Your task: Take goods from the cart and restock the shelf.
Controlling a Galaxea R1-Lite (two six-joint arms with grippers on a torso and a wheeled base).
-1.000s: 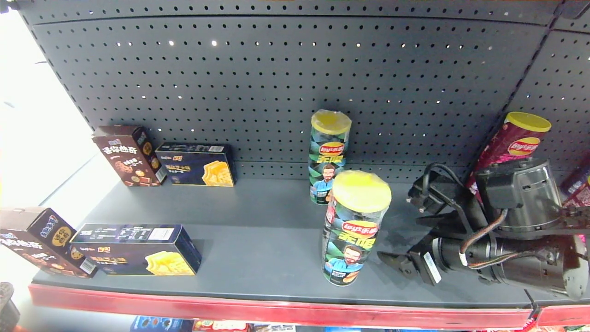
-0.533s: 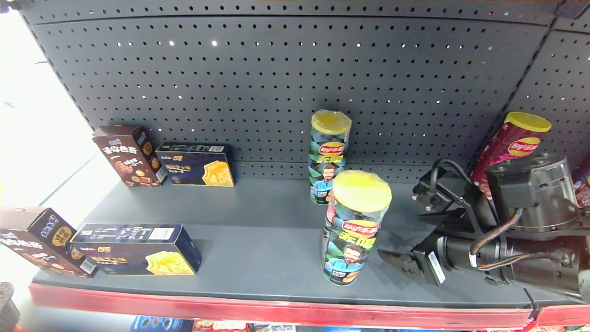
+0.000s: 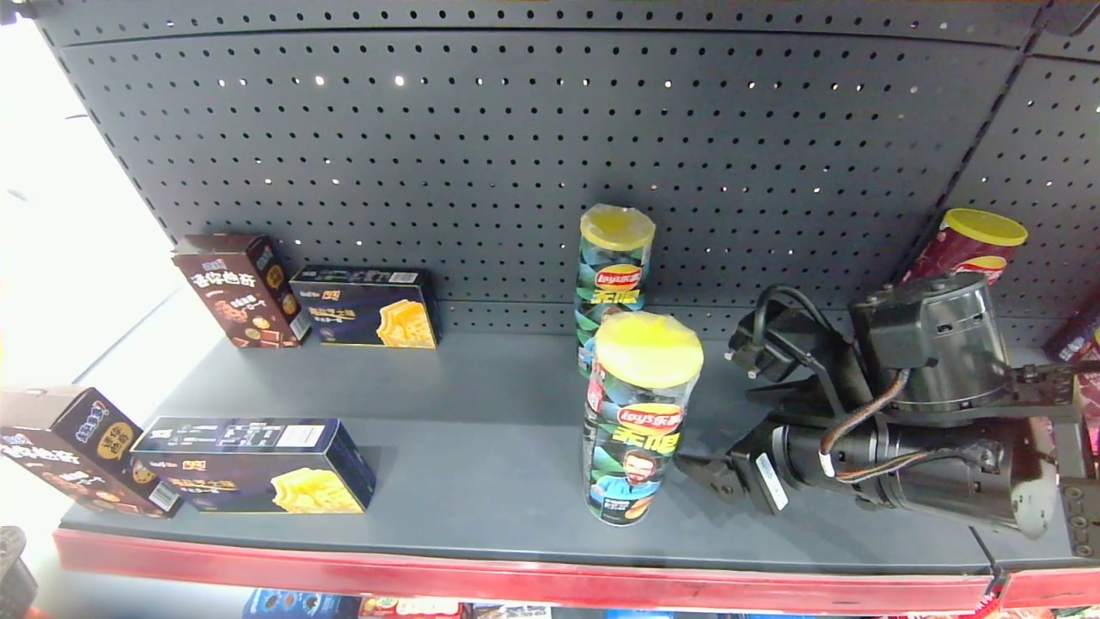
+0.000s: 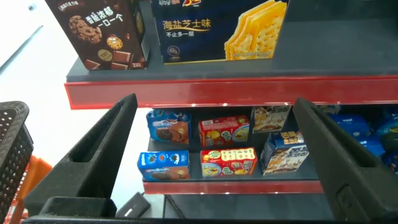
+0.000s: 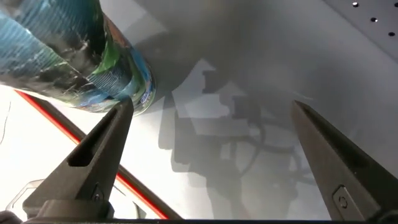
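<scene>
R gripper [image 5: 211, 106] jaws spread, lower right of frame, just beside front green chip can [image 3: 640, 421] on shelf [image 3: 481, 447]; L gripper [image 4: 214, 99] jaws spread too.

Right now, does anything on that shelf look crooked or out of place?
The dark red chip can at the far right of the shelf seems to lean, perhaps only from the camera angle, while the front green chip can and back green chip can stand upright. Nothing looks spilled or damaged.

yellow-lidded green can [image 3: 634, 438], red-edged grey shelf [image 3: 481, 451]
</scene>
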